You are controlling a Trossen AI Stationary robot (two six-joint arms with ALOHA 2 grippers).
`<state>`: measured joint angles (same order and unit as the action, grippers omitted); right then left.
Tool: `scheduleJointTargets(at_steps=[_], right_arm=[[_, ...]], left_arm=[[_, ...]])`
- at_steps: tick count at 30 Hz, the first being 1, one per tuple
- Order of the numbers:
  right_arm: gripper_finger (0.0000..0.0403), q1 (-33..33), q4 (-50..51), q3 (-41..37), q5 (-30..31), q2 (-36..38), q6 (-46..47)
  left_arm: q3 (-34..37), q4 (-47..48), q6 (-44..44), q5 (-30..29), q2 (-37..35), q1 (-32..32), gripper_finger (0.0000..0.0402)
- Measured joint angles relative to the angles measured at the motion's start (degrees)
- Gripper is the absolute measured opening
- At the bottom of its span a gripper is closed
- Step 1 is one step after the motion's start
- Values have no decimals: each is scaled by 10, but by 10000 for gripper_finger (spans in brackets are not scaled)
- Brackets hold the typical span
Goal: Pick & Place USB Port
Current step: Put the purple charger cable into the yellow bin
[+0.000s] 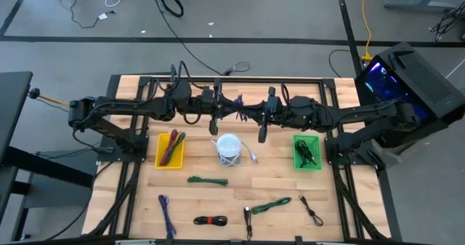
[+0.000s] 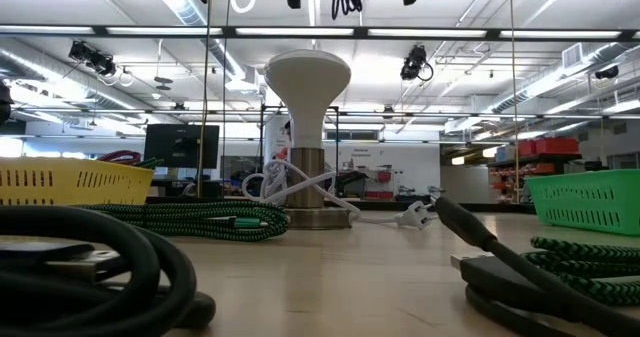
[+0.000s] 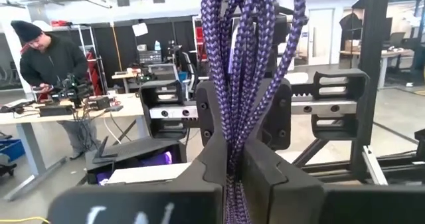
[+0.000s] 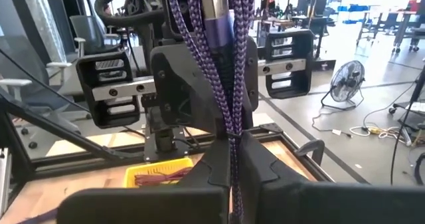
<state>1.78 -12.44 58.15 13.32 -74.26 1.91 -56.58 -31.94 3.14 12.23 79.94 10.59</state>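
Purple cable (image 1: 242,111) hangs high above the table's far middle, pinched by both grippers, left (image 3: 232,174) and right (image 4: 234,151). You should free one grip before carrying it to a bin (image 1: 170,150), avoiding the lamp (image 1: 229,145).

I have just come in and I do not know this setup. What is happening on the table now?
Both arms are raised over the far middle of the table, facing each other. The left gripper and the right gripper are each shut on the same purple braided cable, held between them above the white lamp-like stand. The yellow bin, the green bin and other cables lie below.
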Motion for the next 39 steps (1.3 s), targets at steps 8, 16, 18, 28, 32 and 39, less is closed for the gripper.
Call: scheduleJointTargets(at_steps=[8, 16, 18, 28, 32, 39], right_arm=[[52, 3, 66, 1, 1, 0, 12], [118, 7, 139, 0, -12, -1, 35], [129, 6, 164, 0, -8, -1, 44], [126, 6, 214, 0, 70, -1, 56], [118, 6, 211, 0, 72, -1, 52], [112, 6, 204, 0, 72, -1, 51]], left_arm=[[1, 36, 22, -33, -5, 0, 24], [-1, 183, 25, -131, -76, 20, 24], [-1, 260, 17, -163, -109, 22, 24], [-1, 682, -185, -277, -292, 1, 24], [-1, 810, -316, -281, -337, -23, 24], [63, 888, -504, -270, -360, -97, 24]])
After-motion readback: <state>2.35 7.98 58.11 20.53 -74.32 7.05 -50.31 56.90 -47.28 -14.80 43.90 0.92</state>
